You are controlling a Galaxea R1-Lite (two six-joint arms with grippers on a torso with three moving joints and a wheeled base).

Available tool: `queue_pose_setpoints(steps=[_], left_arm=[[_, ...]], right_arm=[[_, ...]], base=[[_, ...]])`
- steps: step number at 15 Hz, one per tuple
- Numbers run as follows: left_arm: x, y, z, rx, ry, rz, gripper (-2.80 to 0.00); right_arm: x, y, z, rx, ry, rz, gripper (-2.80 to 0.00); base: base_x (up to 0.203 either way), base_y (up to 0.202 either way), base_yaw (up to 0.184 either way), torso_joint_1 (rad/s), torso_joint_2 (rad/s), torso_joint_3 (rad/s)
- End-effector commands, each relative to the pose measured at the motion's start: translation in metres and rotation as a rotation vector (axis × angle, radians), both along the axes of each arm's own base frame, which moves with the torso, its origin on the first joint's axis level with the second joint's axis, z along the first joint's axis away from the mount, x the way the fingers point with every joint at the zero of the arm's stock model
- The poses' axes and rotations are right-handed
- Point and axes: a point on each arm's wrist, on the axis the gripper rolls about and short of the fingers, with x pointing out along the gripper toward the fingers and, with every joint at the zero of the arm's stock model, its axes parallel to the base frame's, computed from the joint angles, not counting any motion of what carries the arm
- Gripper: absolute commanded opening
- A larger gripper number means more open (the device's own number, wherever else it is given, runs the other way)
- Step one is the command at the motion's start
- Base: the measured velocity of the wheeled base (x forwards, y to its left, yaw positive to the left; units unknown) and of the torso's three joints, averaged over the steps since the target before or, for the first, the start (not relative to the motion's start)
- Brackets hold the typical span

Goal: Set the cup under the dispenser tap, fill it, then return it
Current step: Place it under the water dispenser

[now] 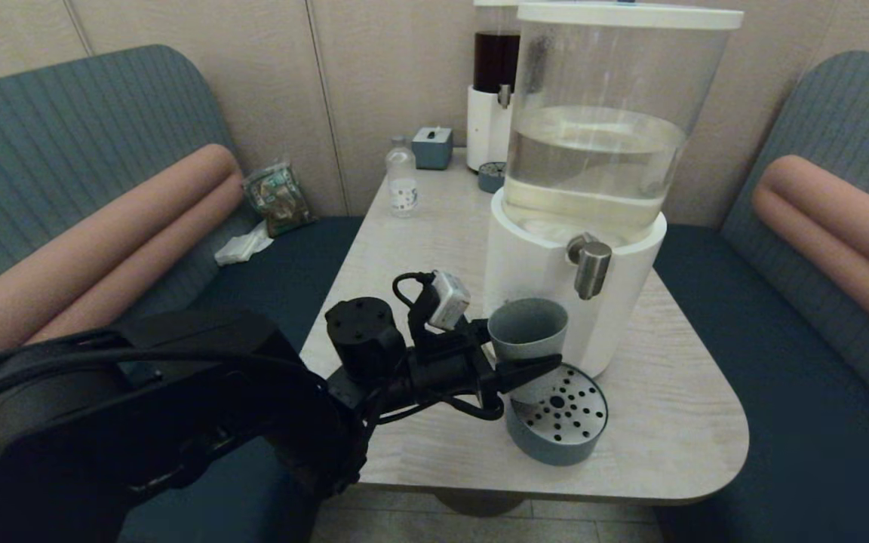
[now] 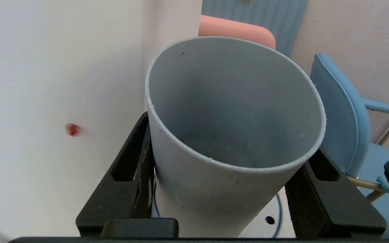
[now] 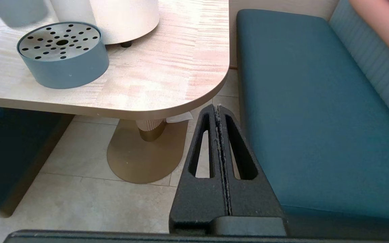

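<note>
The grey-blue cup [image 1: 526, 329] [image 2: 235, 135] is held upright in my left gripper [image 1: 529, 366] [image 2: 228, 162], whose black fingers [image 2: 137, 175] press its sides. It hangs just above the left part of the round perforated tray [image 1: 559, 422], against the white dispenser base [image 1: 532, 271]. The brushed-metal tap [image 1: 591, 268] is up and to the right of the cup's rim, not over its mouth. The cup's inside looks dry and empty. My right gripper [image 3: 218, 111] is parked low beside the table, shut on nothing.
A large dispenser with a clear tank of pale liquid [image 1: 593, 158] stands on the wooden table [image 1: 676, 422]. Behind it are a dark-liquid dispenser [image 1: 495, 90], a small clear bottle [image 1: 402, 181] and a grey box [image 1: 432, 147]. Blue benches [image 3: 309, 101] flank the table.
</note>
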Motion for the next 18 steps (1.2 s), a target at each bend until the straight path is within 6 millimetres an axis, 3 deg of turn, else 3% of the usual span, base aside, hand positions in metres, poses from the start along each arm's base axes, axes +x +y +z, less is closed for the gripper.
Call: queue_pose_setpoints(steps=[1, 18], left_arm=[[0.005, -0.009, -0.017, 0.010, 0.015, -0.014, -2.80], [0.016, -0.038, -0.042, -0.005, 0.018, -0.026, -2.80]], right_arm=[[0.000, 0.000, 0.000, 0.000, -0.001, 0.000, -2.80], [0.000, 0.000, 0.000, 0.000, -0.003, 0.000, -2.80]], base=[[0.000, 0.000, 0.000, 0.000, 0.00, 0.000], [0.000, 0.000, 0.000, 0.000, 0.00, 0.000]])
